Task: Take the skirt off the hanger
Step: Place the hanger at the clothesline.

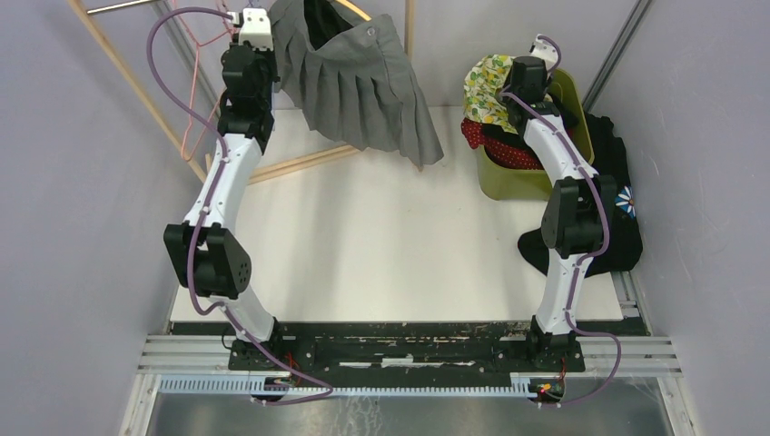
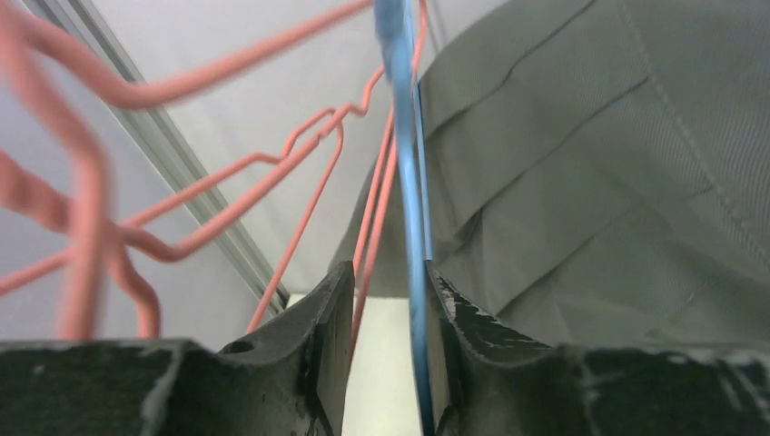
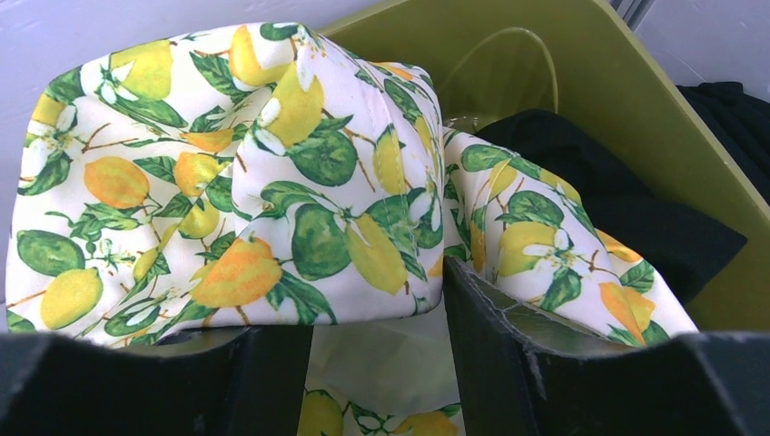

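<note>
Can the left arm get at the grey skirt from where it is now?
Probably yes: the left gripper sits right beside the skirt, nothing between them but the blue hanger wire inside its jaws.

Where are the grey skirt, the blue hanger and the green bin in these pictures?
skirt (image 1: 363, 91): top view, middle of its pleats.
blue hanger (image 2: 409, 182): left wrist view, its wire beside the skirt.
bin (image 1: 513, 182): top view, its near wall.

White table (image 1: 381, 236) with a green bin (image 1: 522, 183) far right, a wooden bar (image 1: 300, 163) far left
</note>
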### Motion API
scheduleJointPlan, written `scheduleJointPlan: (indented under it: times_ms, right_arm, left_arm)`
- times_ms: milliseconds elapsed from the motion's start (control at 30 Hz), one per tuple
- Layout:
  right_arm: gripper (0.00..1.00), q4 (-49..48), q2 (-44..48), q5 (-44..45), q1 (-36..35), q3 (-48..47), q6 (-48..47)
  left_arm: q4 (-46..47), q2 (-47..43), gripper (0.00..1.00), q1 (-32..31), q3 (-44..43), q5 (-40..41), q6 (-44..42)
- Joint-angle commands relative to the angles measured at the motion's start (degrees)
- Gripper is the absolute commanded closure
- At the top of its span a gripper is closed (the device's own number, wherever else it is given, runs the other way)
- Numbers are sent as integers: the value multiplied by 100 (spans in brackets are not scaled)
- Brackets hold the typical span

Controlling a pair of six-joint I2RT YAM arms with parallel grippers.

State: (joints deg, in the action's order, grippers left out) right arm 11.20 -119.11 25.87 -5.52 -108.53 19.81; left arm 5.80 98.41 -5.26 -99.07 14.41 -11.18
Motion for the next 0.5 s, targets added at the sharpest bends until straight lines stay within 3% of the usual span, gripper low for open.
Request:
scheduleJointPlan:
  times_ms: [0,133,200,300,467]
  right_arm:
    - [41,-254,18,-24,-2,-116,48]
    - [40,-258,28,-87,2,-118,73]
    - [40,-256,37,-138,-1,-114,91]
    - [40,-259,47,-207,-2,-115,110]
    - [38,-242,78,-265,-1,-80,99]
  left_arm:
    - [-193,-152,56,82,-44,-100,163]
    - [-214,-249,47,91,-103,-147,135]
    - [-228,-313,36,87,-113,-183,130]
    - [-222,-451,34,94,-120,-258,118]
    - [-242,-675,21,86,-202,-260,59]
